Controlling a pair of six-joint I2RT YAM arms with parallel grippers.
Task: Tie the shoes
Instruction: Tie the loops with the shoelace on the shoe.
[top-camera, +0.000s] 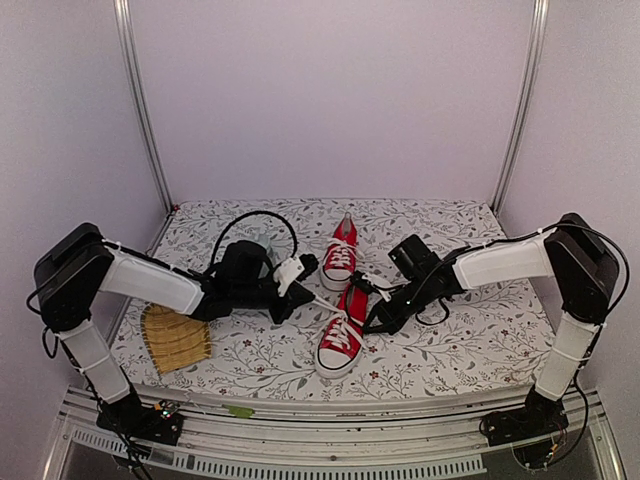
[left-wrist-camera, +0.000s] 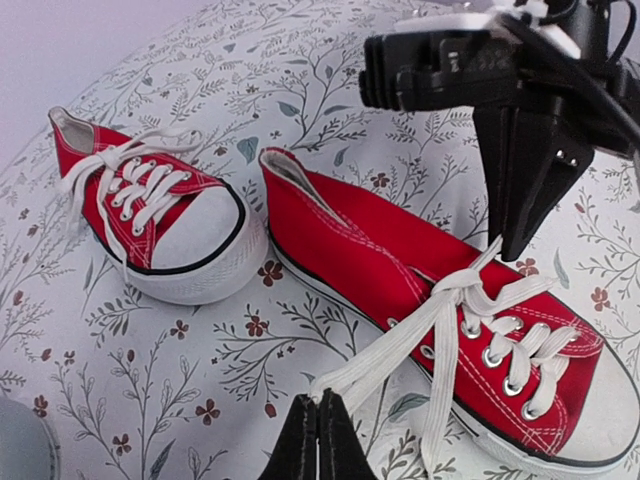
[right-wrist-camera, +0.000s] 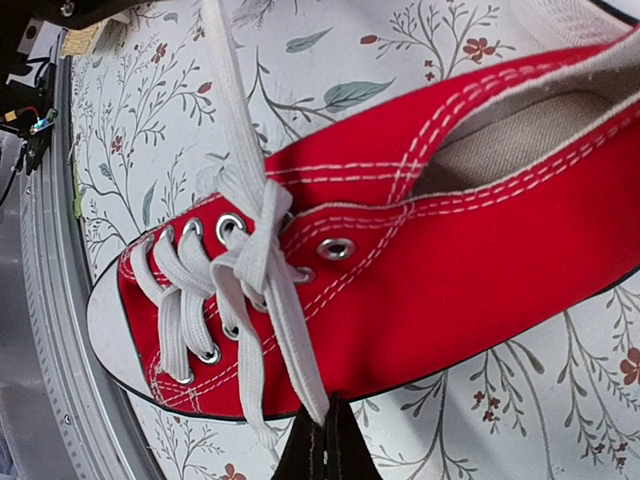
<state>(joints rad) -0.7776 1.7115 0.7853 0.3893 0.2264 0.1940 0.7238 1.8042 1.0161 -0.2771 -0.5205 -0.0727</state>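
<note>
Pale lilac walls (top-camera: 330, 90) close the cell in on three sides, with bare aluminium posts (top-camera: 140, 100) rising at the back corners. The table wears a white cloth printed with grey-green leafy sprigs and small red-brown flowers (top-camera: 450, 350). A ribbed aluminium rail (top-camera: 330, 425) runs along its near edge. A yellow woven slat mat (top-camera: 175, 338) lies on the cloth at the near left.

The small red canvas sneakers with white rubber toe caps and white soles lie mid-table, one behind the other, toes towards the near edge. The far shoe (top-camera: 340, 258) has its toe cap just beside the heel of the near shoe (top-camera: 342, 335).

The near shoe's white lace (right-wrist-camera: 250, 250) is crossed above the top eyelets, with its two bow loops drawn out to either side. The left gripper (left-wrist-camera: 318, 440) has its fingers pressed together on one loop, low over the cloth. The right gripper (right-wrist-camera: 325, 445) pinches the other loop beside the shoe's flank.

A small pale marking (left-wrist-camera: 455, 60) on the right gripper's black housing is too blurred to read.
</note>
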